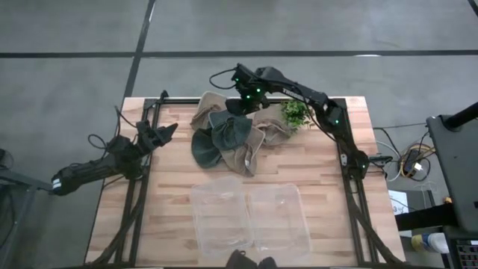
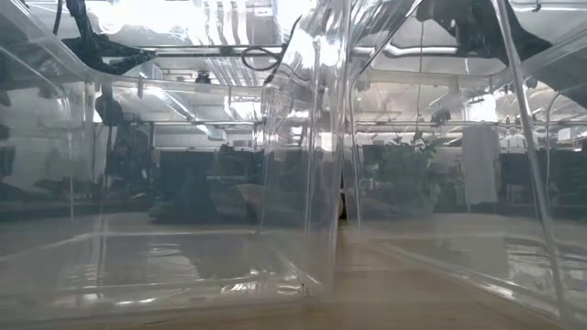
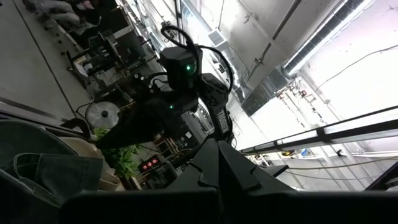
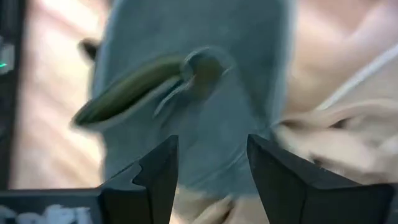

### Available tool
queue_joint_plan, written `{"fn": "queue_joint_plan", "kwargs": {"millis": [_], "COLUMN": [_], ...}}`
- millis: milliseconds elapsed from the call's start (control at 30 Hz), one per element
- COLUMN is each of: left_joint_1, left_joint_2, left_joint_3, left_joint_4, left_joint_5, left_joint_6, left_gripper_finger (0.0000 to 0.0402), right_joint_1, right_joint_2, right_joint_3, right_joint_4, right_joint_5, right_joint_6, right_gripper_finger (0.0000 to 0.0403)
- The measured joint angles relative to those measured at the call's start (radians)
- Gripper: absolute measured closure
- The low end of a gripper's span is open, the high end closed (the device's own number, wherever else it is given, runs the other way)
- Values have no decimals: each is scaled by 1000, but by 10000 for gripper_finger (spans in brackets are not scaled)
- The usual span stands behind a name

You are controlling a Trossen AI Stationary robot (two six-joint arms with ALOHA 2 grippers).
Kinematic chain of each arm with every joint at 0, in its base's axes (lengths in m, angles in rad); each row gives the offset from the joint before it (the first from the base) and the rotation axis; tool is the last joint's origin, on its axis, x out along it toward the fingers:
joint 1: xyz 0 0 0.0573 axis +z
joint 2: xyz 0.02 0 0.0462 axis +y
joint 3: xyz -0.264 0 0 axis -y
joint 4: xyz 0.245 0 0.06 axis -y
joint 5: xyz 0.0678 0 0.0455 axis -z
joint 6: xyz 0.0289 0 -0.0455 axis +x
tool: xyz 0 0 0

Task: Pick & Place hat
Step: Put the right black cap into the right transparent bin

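Observation:
Several soft hats [image 1: 228, 134] lie heaped on the far middle of the wooden table: tan ones, blue-grey denim ones and a dark green one. My right gripper [image 1: 240, 97] reaches in from the table's right side and stands over the far part of the heap. In the right wrist view it [image 4: 211, 174] is open above a blue-grey hat [image 4: 205, 118] that has an olive strap [image 4: 134, 93] with a buckle. My left gripper [image 1: 167, 132] waits at the table's left edge, left of the heap. In the left wrist view it [image 3: 217, 155] looks shut.
Two clear plastic bins [image 1: 218, 217] [image 1: 280, 218] stand side by side at the near edge and fill the low view [image 2: 303, 183]. A small green plant [image 1: 295, 112] stands right of the heap, under my right arm. Bare wood lies between heap and bins.

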Motion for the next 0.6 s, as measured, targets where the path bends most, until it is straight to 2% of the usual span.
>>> {"fn": "queue_joint_plan", "kwargs": {"millis": [100,367,600], "left_joint_1": [0,0,0], "left_joint_2": [0,0,0], "left_joint_3": [0,0,0], "left_joint_4": [0,0,0], "left_joint_5": [0,0,0], "left_joint_6": [-1,-10,-10], "left_gripper_finger": [401,401,401], "right_joint_1": [0,14,20], "right_joint_2": [-9,-5,-4], "right_joint_3": [-15,-62,-85], "right_joint_4": [-11,15,48], "right_joint_5": [88,98,156], "right_joint_6": [6,43,52], "right_gripper_finger": [221,223,236]}}
